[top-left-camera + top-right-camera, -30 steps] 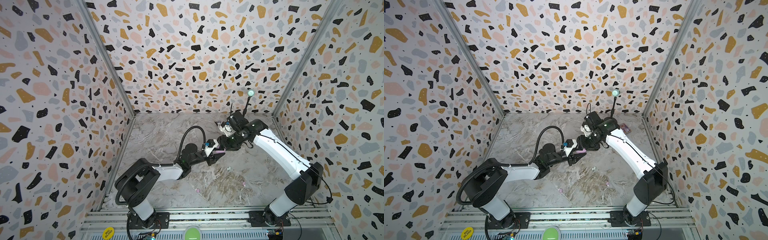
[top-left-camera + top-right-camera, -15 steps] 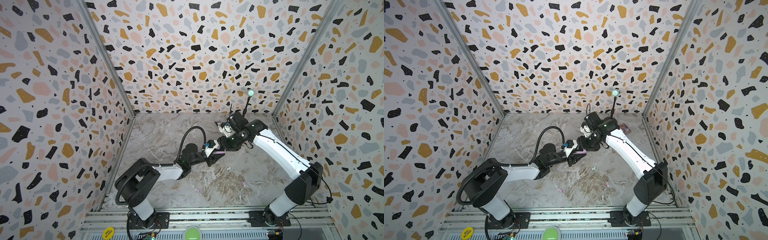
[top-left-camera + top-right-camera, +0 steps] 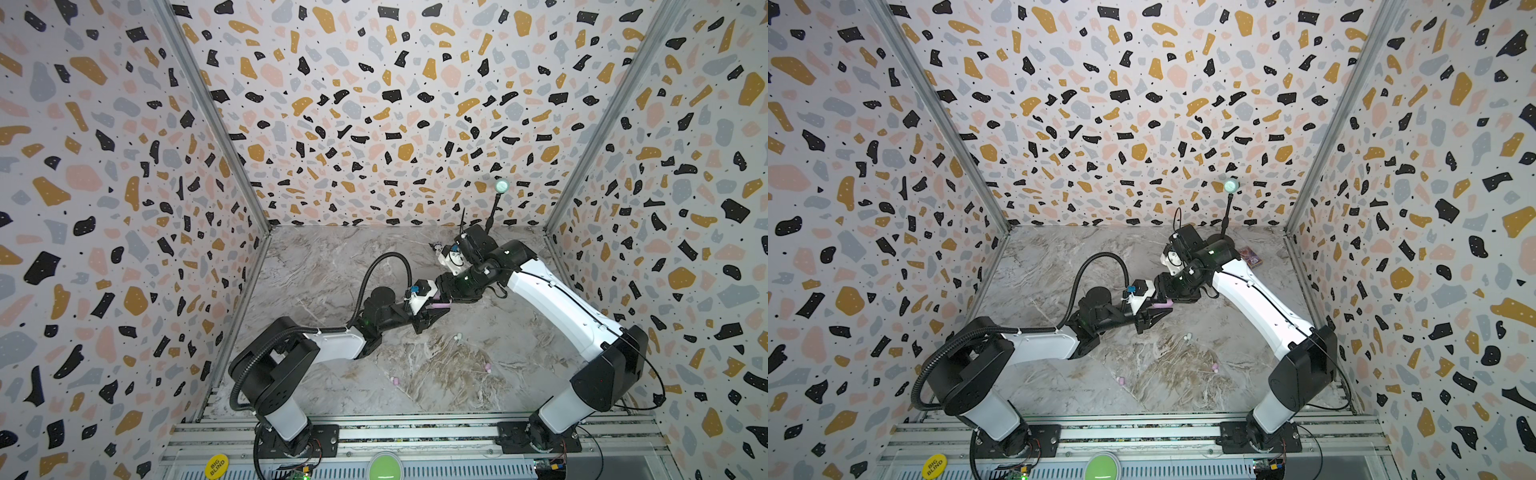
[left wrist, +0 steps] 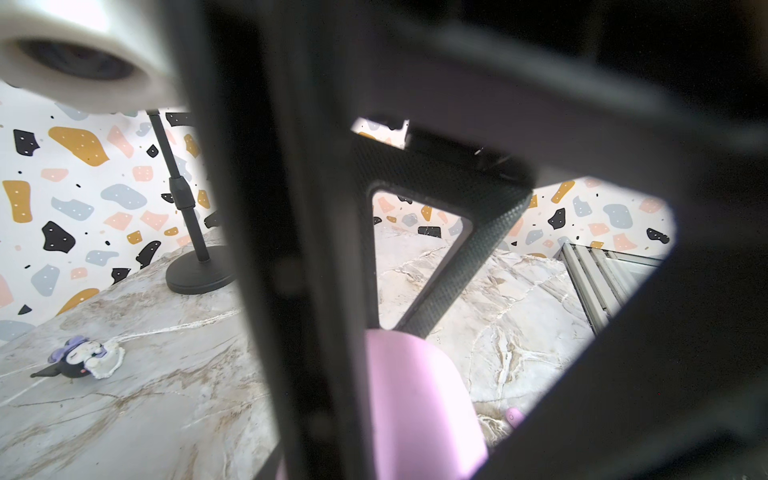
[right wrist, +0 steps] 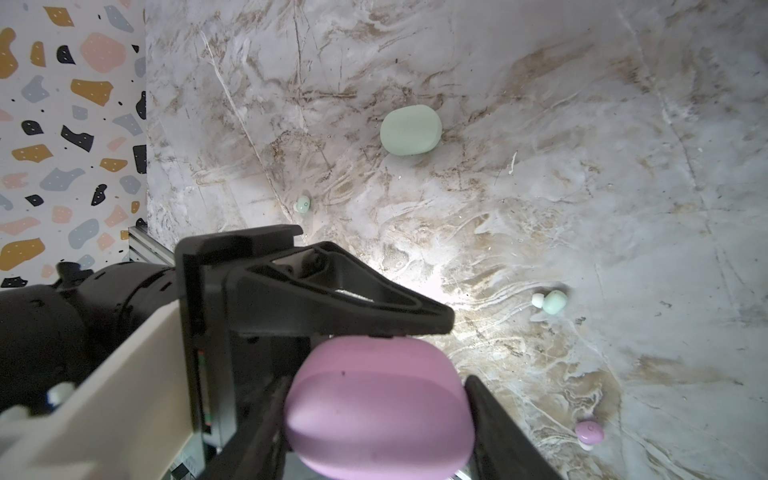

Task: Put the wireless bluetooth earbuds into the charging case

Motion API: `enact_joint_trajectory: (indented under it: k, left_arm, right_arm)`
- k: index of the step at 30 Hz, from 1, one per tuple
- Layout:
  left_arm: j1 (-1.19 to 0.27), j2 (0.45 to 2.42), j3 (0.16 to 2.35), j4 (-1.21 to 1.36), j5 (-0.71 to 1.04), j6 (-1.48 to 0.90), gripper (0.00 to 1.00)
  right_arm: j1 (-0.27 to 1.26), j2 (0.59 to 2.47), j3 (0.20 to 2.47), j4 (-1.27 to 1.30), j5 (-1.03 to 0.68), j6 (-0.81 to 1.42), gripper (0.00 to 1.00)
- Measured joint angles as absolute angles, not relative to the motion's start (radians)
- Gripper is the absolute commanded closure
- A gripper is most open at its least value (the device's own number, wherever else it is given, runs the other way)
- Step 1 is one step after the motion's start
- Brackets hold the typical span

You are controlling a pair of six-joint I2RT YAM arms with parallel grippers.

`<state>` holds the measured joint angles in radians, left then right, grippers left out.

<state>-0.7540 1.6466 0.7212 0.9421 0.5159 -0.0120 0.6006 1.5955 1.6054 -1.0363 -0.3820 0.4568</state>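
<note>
Both top views: the two arms meet mid-table, nose to nose. L gripper point(image 3: 440, 311) is clenched on the pink case point(image 3: 441, 304), held above the marble table point(image 3: 332, 266). R gripper point(image 3: 444, 296) comes at the same case from the far side; its fingers are too small here to judge. Loose on the marble twd the front: a whitish-mint bud point(image 3: 458, 337) nr the grippers, a pink bud point(image 3: 487, 367), and a second pink bud point(image 3: 396, 380) well apart from it. A thin black stand point(image 3: 494, 208) sits at the back wall.

L wrist view: L's own fingers are dark blurs either side of the pink case point(image 4: 415, 395), closed in on it. R's textured finger point(image 4: 453, 266) touches the case's upper end. One pink bud point(image 4: 514, 415) lies on the table just past the case. Farther off are a small figurine point(image 4: 81, 361) and the stand's round base point(image 4: 199, 274).

R wrist view: the pink case point(image 5: 378, 403) is wedged btw R's two black fingers point(image 5: 498, 432), both touching its sides, so it's gripped, w/ the jaws set as wide as the case. L's triangular finger point(image 5: 332, 299) presses on its top edge; L's other finger is hidden. On the table lie a shut mint case point(image 5: 410, 130), a mint bud point(image 5: 302, 203) nr it, a white-tipped mint bud point(image 5: 550, 302) and a pink bud point(image 5: 589, 433). All buds lie loose, outside both cases.
</note>
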Motion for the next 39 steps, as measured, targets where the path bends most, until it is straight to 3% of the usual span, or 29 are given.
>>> enact_joint_trajectory:
  k: [8, 14, 23, 39]
  left_arm:
    - [-0.754, 1.638, 0.733, 0.948, 0.516, -0.015, 0.50]
    - [-0.754, 1.627, 0.738, 0.973, 0.519, -0.014, 0.52]
    - [-0.754, 1.615, 0.739, 0.867, 0.551, 0.081, 0.37]
    - [-0.754, 1.600, 0.739, 0.859, 0.581, 0.119, 0.44]
  right_arm:
    - [0.607, 1.594, 1.602, -1.025, -0.389, 0.472, 0.49]
    - [0.609, 1.594, 1.601, -1.024, -0.393, 0.475, 0.49]
    - [0.603, 1.594, 1.602, -1.047, -0.406, 0.473, 0.49]
    - [0.602, 1.592, 1.604, -1.053, -0.459, 0.469, 0.49]
